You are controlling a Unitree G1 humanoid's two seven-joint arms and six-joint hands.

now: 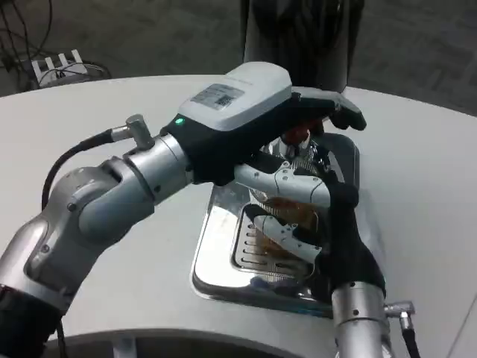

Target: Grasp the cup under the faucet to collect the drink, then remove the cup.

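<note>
A clear cup (292, 211) with amber drink in it stands on the drip grate of the steel tray (216, 246), under the faucet with its red handle (297, 135). My right hand (302, 216) wraps around the cup from the right side, fingers curled across its front. My left hand (250, 112) reaches over from the left, and its fingers (339, 110) lie on top of the faucet handle, hiding most of the faucet.
The tray sits on a round white table (112, 112). A dark post (298, 33) stands on the table behind the tray. Cables and a white power strip (56, 66) lie on the floor at the far left.
</note>
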